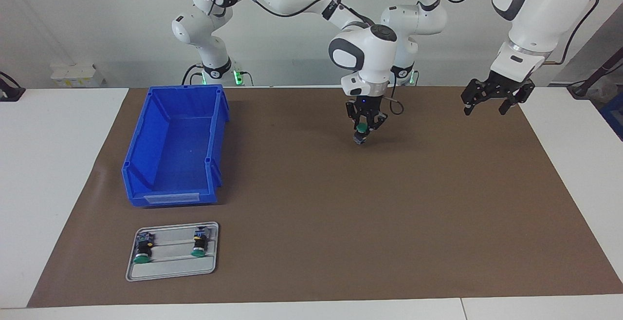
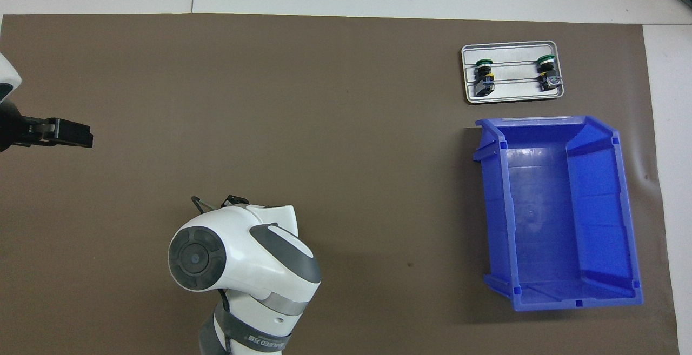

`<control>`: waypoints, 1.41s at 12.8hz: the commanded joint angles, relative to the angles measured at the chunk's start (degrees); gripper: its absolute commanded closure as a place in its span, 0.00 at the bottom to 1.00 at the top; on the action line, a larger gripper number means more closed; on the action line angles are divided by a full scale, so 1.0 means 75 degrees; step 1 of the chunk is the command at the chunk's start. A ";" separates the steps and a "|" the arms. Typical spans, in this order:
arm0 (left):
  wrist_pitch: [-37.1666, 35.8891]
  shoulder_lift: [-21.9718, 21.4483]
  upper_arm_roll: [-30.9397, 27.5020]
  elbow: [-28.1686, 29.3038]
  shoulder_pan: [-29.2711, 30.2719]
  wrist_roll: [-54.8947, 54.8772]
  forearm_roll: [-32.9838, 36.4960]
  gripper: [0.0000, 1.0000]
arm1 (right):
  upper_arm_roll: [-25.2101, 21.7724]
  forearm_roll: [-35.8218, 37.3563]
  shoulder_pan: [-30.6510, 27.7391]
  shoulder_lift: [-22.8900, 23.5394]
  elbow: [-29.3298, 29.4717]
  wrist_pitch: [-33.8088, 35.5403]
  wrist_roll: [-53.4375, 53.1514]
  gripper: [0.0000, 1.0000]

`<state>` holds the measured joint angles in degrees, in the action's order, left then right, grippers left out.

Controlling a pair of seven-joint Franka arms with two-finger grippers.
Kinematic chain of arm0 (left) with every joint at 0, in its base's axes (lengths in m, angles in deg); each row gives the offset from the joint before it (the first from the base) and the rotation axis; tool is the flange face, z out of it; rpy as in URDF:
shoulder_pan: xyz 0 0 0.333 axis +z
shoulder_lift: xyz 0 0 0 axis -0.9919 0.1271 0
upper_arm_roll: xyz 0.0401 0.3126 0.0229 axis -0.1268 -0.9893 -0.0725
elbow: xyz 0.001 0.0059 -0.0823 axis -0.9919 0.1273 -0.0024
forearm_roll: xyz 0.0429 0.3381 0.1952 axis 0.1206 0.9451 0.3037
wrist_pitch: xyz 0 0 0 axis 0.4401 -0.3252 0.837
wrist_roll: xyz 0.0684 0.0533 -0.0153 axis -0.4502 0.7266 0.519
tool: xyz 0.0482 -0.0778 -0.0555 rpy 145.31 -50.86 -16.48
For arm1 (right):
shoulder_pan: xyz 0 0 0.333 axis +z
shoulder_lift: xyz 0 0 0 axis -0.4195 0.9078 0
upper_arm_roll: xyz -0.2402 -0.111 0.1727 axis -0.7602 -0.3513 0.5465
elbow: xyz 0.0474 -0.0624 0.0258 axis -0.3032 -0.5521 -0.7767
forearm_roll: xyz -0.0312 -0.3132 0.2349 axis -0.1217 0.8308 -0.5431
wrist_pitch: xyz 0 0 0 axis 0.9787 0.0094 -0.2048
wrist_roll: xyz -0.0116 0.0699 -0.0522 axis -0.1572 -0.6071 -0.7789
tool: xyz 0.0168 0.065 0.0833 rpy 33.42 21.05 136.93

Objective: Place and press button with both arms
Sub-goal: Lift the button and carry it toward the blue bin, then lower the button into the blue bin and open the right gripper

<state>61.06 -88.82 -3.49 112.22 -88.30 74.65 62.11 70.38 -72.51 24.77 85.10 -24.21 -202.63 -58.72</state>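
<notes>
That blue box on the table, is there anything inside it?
Nothing shows inside the blue bin; both views show its bare floor. The two spare buttons lie on the grey tray beside it, and a third button is in the right gripper.

Right arm reaches across to mid-bench, wrist vertical, its hand pointing down with fingers closed on a button. Left arm waits raised; its hand hangs with fingers spread.

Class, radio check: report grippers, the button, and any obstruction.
Right gripper shut on button, over bare mat mid-table. Left gripper open, waiting over the mat's edge at its own end. Nothing under the button.
</notes>
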 commanded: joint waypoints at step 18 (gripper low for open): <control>-0.0081 -0.0166 -0.0022 0.0131 -0.0015 0.0037 0.0117 0.00 | -0.0043 -0.1375 -0.5785 -0.4291 -0.3305 0.1174 1.1729 1.00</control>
<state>61.04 -88.82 -3.49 112.22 -88.30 74.65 62.11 69.49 -79.91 -13.80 52.80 -48.61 -192.83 19.24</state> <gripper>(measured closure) 0.000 0.573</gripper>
